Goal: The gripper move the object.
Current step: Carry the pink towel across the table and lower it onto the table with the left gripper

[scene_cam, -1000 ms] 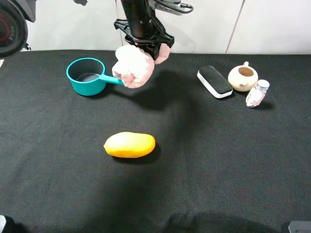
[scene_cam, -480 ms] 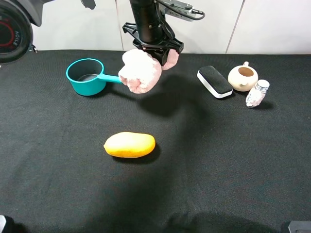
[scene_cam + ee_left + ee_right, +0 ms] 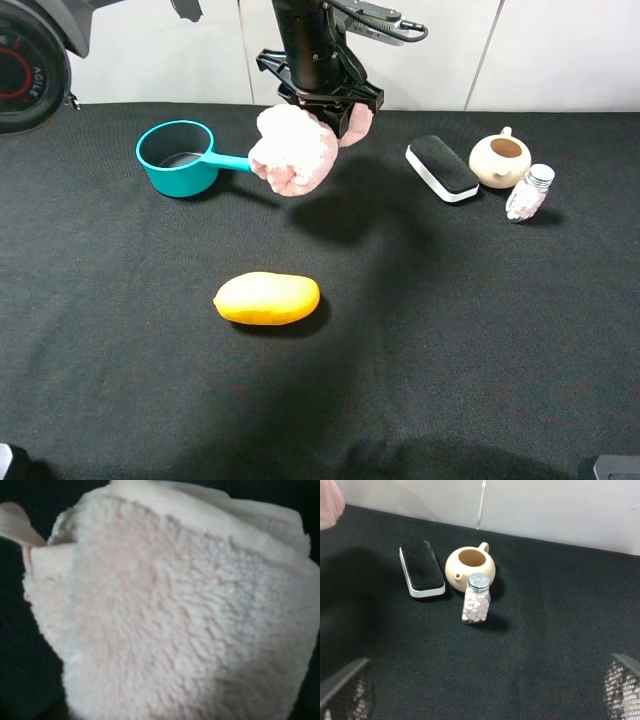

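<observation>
The object, two pale pink fluffy plush lumps (image 3: 292, 150), hangs in the air above the black table at the back centre. My left gripper (image 3: 322, 108), a black claw on a dark arm, is shut on it from above. The larger lump hangs at the left front, and the smaller lump (image 3: 357, 122) shows behind the claw on the right. In the left wrist view the plush (image 3: 170, 615) fills almost the whole frame and hides the fingers. My right gripper (image 3: 480, 700) is open and empty, with its fingertips (image 3: 342, 690) wide apart, well short of the plush.
A teal saucepan (image 3: 175, 158) stands left of the plush, its handle pointing at it. A yellow-orange mango (image 3: 267, 298) lies at the front centre. A black-and-white eraser (image 3: 442, 168), a cream teapot (image 3: 499, 160) and a pill bottle (image 3: 528, 192) sit at the back right.
My left gripper has carried the plush to the right, away from the saucepan. The other objects and the right gripper have not moved.
</observation>
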`<state>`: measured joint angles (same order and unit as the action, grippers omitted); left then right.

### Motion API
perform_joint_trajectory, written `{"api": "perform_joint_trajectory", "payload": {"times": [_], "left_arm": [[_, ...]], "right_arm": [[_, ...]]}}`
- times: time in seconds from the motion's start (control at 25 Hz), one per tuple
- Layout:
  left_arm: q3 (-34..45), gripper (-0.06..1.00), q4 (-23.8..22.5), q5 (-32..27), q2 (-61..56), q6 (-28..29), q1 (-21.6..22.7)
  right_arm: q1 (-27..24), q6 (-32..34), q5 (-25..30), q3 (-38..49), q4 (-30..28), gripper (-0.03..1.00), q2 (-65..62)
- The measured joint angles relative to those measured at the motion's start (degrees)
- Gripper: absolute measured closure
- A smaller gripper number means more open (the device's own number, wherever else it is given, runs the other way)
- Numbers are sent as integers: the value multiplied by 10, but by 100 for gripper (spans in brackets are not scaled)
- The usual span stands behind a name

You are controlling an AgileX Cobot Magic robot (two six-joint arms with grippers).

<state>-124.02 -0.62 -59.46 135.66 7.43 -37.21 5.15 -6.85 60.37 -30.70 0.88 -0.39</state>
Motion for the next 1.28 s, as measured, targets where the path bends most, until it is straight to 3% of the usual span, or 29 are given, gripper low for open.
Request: {"api": "perform_joint_trajectory", "payload": {"times": [1.28], "left_arm": [[-1,40,3,1,67,6,0]], "right_arm": [[0,0,0,0,0,27,0]]}}
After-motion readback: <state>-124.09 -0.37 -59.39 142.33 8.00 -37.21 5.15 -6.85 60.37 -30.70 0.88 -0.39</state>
